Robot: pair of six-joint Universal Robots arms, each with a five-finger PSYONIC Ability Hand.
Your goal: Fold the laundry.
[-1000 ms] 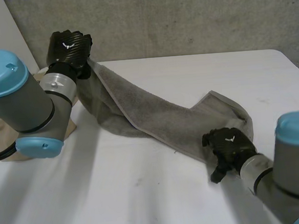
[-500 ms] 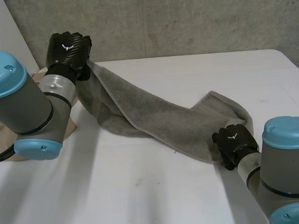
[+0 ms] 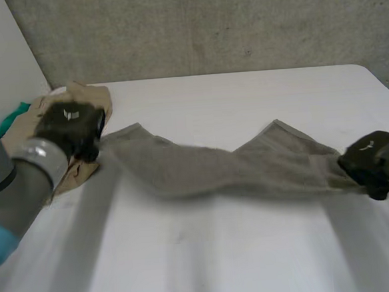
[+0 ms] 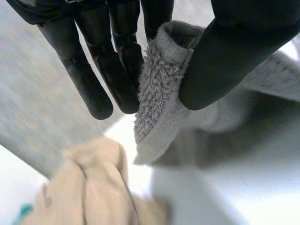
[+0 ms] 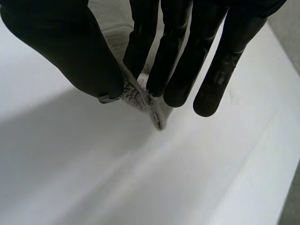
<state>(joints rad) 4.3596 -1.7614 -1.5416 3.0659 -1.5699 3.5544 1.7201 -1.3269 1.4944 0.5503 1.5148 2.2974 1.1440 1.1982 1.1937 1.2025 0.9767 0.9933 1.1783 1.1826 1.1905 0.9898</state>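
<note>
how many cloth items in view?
2 for sure: grey towel stretched from left hand to right hand; tan cloth crumpled beside the left hand; teal bit past it may be a third.

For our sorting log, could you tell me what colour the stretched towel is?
Plain grey, with no pattern; the towel shows best in the head view.

soft, even light — faint shadow under the towel on the bright table.

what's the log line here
left hand: pinches towel end | right hand: pinches other end | towel: stretched between hands | tan cloth: beside left hand
</note>
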